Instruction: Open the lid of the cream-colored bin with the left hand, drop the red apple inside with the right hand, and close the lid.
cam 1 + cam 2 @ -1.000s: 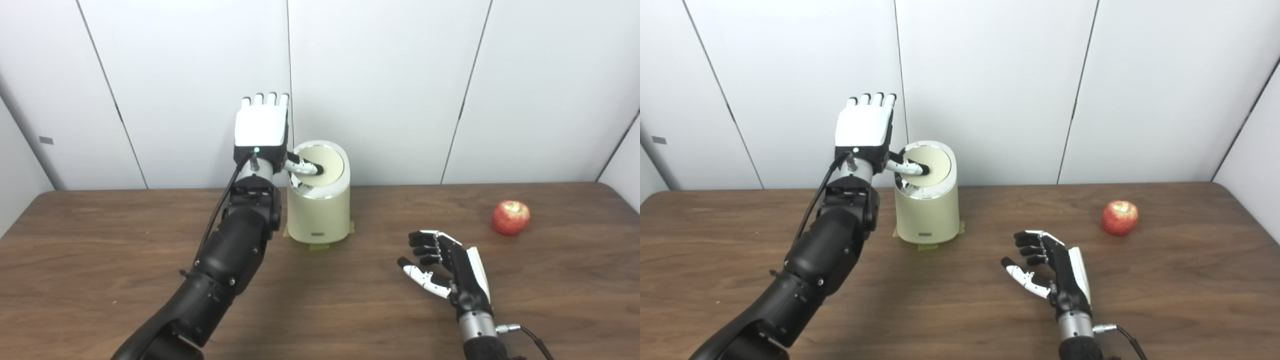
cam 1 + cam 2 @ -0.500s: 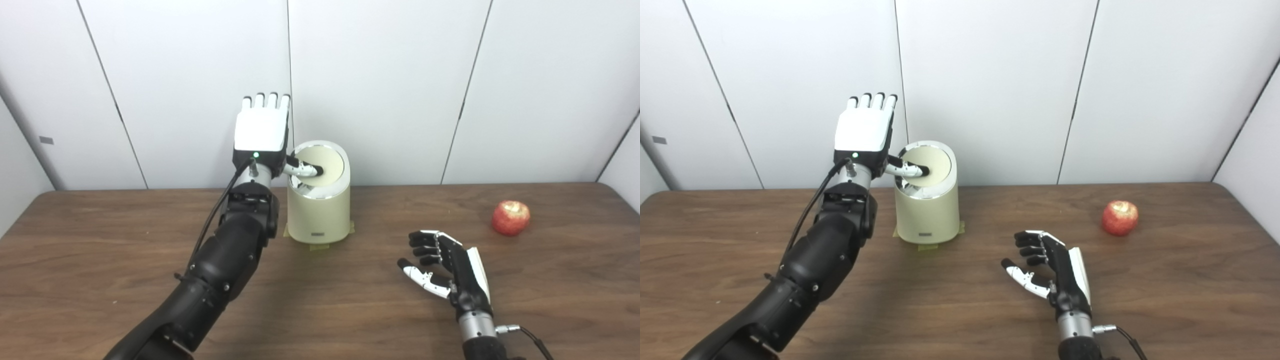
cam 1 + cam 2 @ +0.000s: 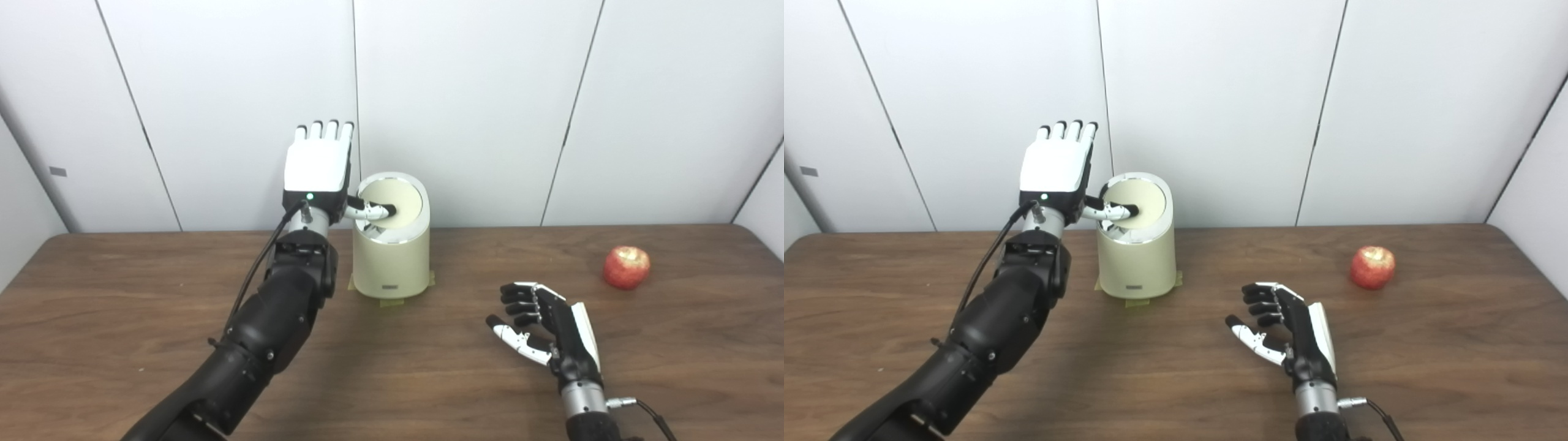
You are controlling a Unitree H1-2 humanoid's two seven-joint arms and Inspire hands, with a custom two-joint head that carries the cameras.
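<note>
We saw the cream-colored bin standing upright on the tabletop, toward the back, close to the white wall panels. A bit of tape showed under its base. The lid was shut, lying flush within the bin's shiny metal rim.

The left hand was raised just left of the bin, back of the hand toward the camera, fingers straight up and together, holding nothing. Its thumb reached sideways over the rim and rested on the lid, black tip on the cream surface. A green light glowed at the wrist, and a black cable ran down the forearm.

The right hand sat low over the tabletop in the right foreground, palm turned left, fingers loosely curled and spread, empty and partly closed.

The red apple lay on the tabletop at the far right, well apart from both hands and from the bin, untouched. Its top showed a paler patch.
</note>
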